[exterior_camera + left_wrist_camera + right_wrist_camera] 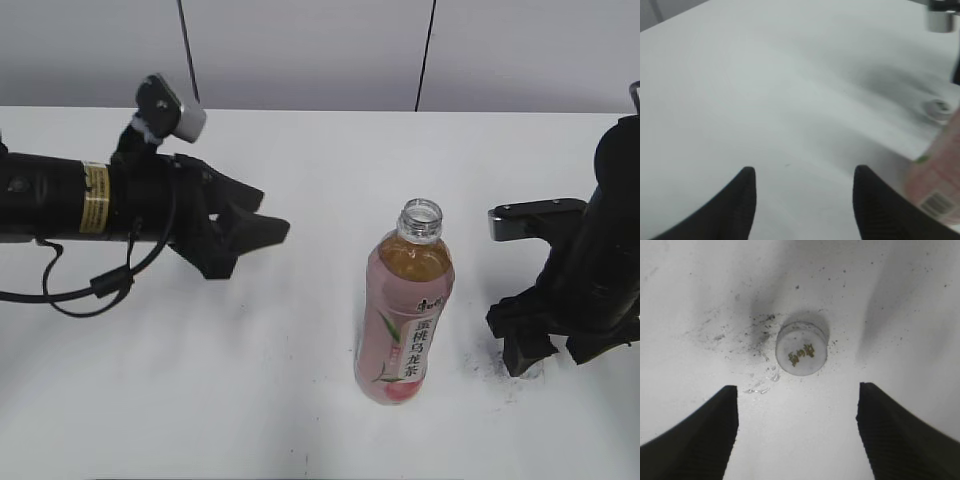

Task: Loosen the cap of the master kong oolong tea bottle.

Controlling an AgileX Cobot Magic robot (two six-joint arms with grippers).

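Observation:
The master kong oolong tea bottle [403, 320] stands upright mid-table with its neck open and no cap on it; its pink label shows at the right edge of the left wrist view [935, 185]. The cap [801, 348] lies on the table, top side up, among dark specks and a few water drops. My right gripper [797, 390] is open just above the table with the cap ahead of its fingertips, not touching it; it hangs right of the bottle [555, 355]. My left gripper [255, 240] is open and empty, left of the bottle [802, 172].
The white table [250, 400] runs back to a grey wall. Dark smudges mark the table near the right gripper [490, 365]. A black cable [70, 290] hangs from the left arm.

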